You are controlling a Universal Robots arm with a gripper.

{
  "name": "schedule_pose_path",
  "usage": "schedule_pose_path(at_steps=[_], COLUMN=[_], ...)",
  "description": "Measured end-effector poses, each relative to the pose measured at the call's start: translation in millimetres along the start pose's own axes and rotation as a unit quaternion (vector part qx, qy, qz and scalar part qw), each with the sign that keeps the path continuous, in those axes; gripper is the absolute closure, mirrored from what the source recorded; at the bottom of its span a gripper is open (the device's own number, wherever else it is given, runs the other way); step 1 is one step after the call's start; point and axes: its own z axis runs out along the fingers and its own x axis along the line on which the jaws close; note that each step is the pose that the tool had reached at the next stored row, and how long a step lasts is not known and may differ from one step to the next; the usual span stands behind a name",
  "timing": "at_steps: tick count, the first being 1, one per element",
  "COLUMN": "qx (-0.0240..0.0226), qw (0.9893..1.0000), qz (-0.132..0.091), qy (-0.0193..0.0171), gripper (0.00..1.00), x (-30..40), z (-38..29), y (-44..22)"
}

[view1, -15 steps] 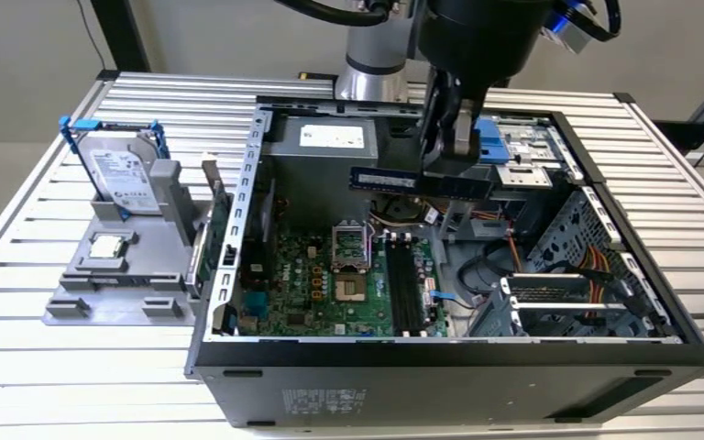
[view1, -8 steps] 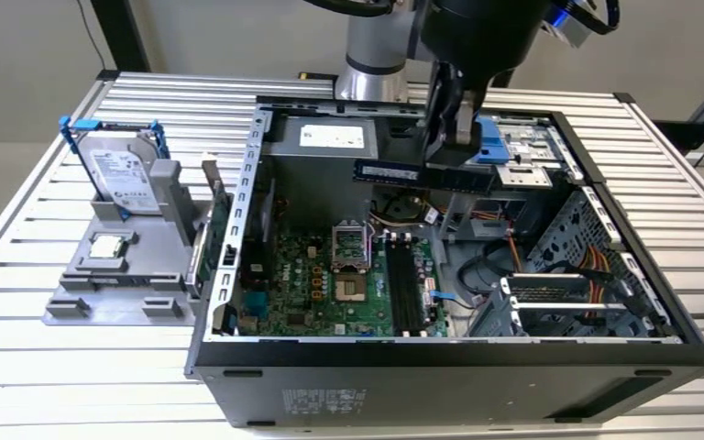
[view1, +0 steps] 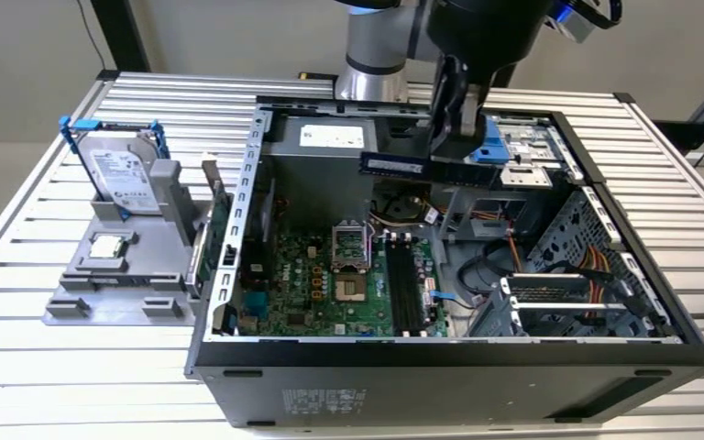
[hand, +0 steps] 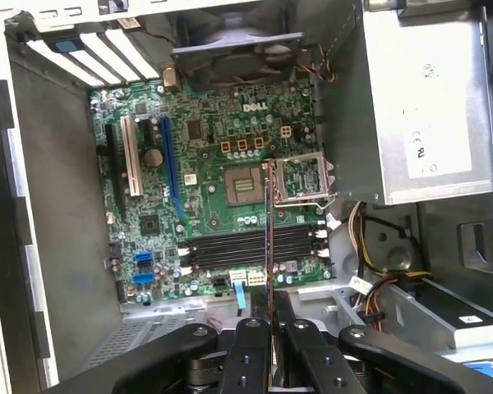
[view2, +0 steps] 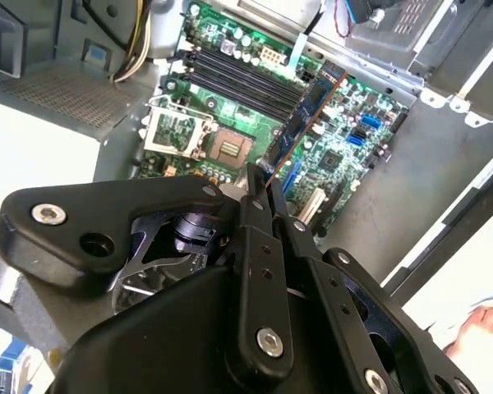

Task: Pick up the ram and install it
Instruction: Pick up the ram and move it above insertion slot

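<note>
We are seeing the gripper clenching the ram by its top edge, so the stick is hanging edge-down, likely for slotting. It is hovering above the open computer case, over the motherboard, lying crosswise to the memory slots, not seated.

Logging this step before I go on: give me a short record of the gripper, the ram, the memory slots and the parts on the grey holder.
gripper: shut on the ram, above the open computer case
ram: held clear of the motherboard, not seated
memory slots: below the ram, all appear empty
processor socket: beside the slots, frame flipped open
grey holder: outside the case at the exterior view's left
hard drive: standing in the holder
processor chip: lying on the holder
</note>
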Motion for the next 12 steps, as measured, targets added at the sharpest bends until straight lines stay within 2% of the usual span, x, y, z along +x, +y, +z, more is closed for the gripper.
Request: schedule_pose_path(at_steps=[6,12], qx=[0.0000,0.0000], qw=[1.0000,1.0000], qz=[0.004,0.008], qy=[-0.0001,-0.0002], gripper=[1.00,1.00], x=[-4.2,-9.1], z=[-0.1,-0.2], y=[-4.5,-6.1])
